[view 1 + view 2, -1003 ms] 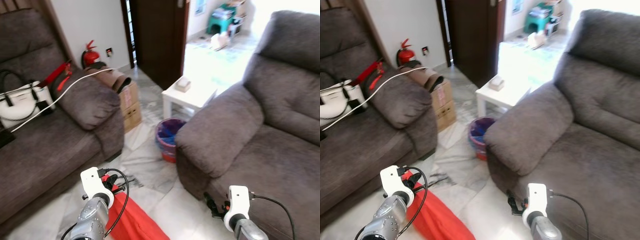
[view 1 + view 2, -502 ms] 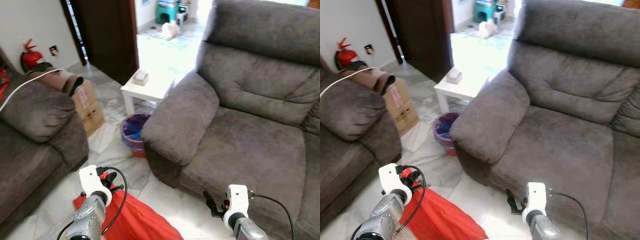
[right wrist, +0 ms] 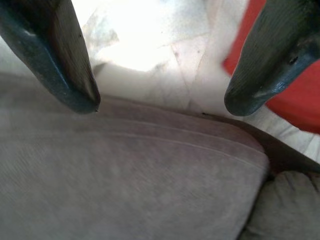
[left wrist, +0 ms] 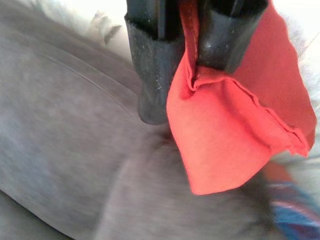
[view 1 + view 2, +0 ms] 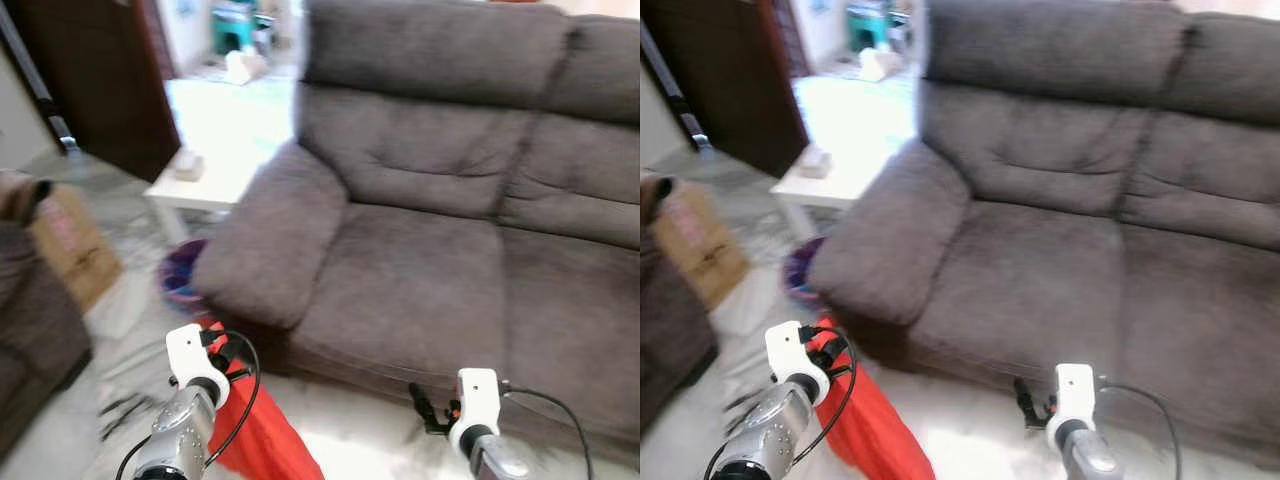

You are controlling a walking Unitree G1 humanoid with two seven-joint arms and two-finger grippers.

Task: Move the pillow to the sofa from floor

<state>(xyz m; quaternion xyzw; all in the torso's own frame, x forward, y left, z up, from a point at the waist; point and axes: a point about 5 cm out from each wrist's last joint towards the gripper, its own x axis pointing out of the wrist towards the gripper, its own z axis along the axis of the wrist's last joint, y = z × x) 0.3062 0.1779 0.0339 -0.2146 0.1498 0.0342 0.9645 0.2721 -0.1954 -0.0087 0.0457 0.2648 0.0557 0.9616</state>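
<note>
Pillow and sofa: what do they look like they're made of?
The pillow looks like thin, matte red woven cloth: it creases and shows a stitched edge where the left tool pinches it. The sofa looks like soft grey plush, maybe microfibre, with a faint nap.

Pillow [image 5: 255, 430]: red fabric, limp and creased, hanging below the left gripper [image 4: 182, 75], whose 2 fingers pinch a folded corner of it. It hangs just in front of the sofa's near-left corner, beside the armrest, above pale marble floor. Sofa [image 5: 420, 250]: grey-brown upholstered piece with a padded back, a rounded left armrest and broad seat cushions; the cushions lie bare. The picture is slightly blurred.
</note>
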